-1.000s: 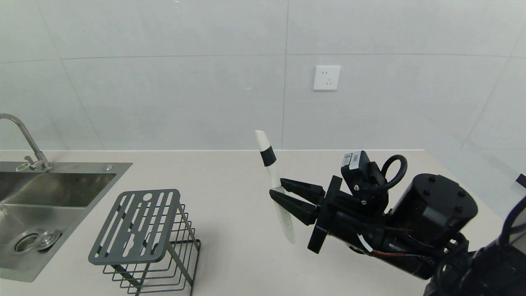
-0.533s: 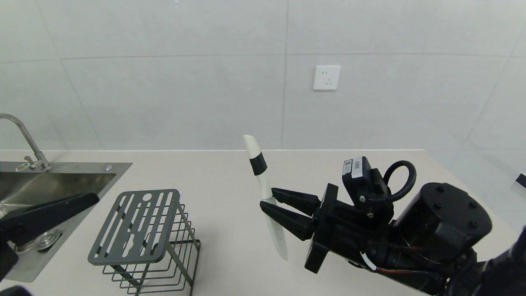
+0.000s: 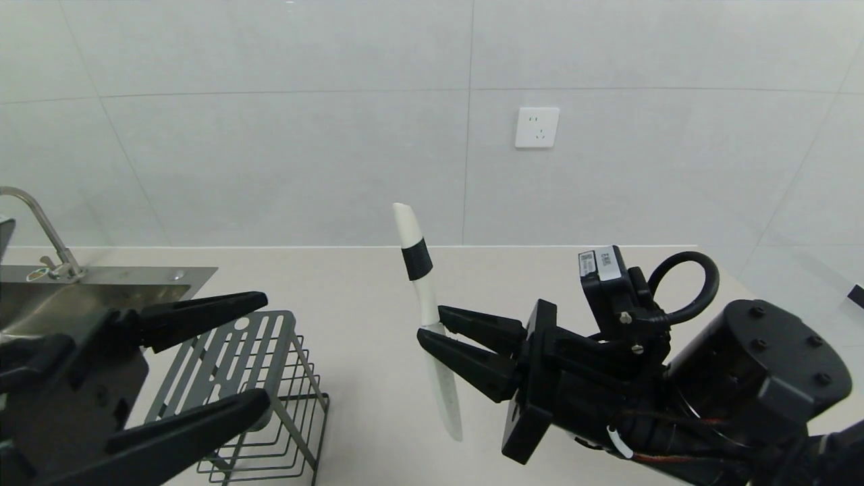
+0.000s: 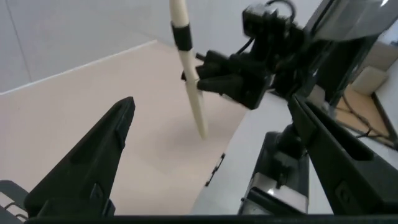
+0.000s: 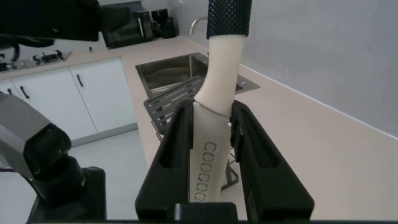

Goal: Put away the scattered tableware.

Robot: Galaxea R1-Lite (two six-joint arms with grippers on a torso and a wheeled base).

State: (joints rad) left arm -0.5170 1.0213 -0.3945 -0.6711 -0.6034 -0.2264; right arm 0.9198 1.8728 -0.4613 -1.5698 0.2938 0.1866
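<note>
A white knife (image 3: 432, 324) with a cream handle and a black band hangs upright above the counter, blade down. My right gripper (image 3: 428, 329) is shut on the knife where handle meets blade; in the right wrist view my right gripper (image 5: 211, 107) clamps the perforated knife (image 5: 219, 74). My left gripper (image 3: 264, 347) stands open low at the left, in front of the dark slotted rack (image 3: 223, 361). Seen from the left wrist, my left gripper (image 4: 211, 111) faces the knife (image 4: 191, 87), with a wide gap to it.
A steel sink (image 3: 121, 275) with a faucet (image 3: 40, 223) lies at the left of the beige counter (image 3: 364, 283). The rack (image 5: 169, 104) stands just right of the sink. A wall socket (image 3: 536, 127) sits on the tiled wall behind.
My left gripper has moved into view from the lower left and now stands open before the rack. My right gripper has carried the knife slightly left and nearer.
</note>
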